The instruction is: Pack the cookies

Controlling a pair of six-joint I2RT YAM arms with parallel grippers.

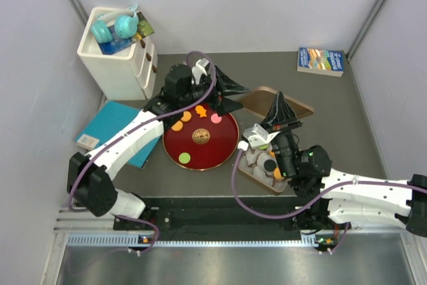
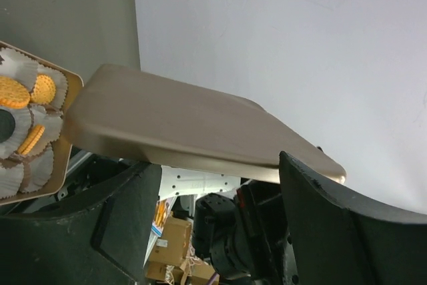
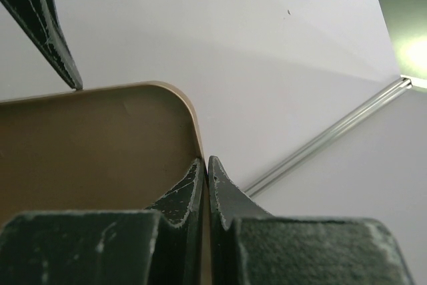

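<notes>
Grey tabletop is carrying a red plate w/ loose cookies; more are sitting in tray cups. Right fingers are pinching the lid rim; left fingers are gaping wide, holding nothing. Cookies are prob. light, stiff, crumbly: grip edges gently.

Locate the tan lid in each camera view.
Top external: tan lid right of centre, above the cookie tray.
Left wrist: across the middle, beyond the open left tool.
Right wrist: lower left, edge clamped in the right tool.
Landmark: cookie tray, also at left wrist's left edge; absent from right wrist.
</notes>
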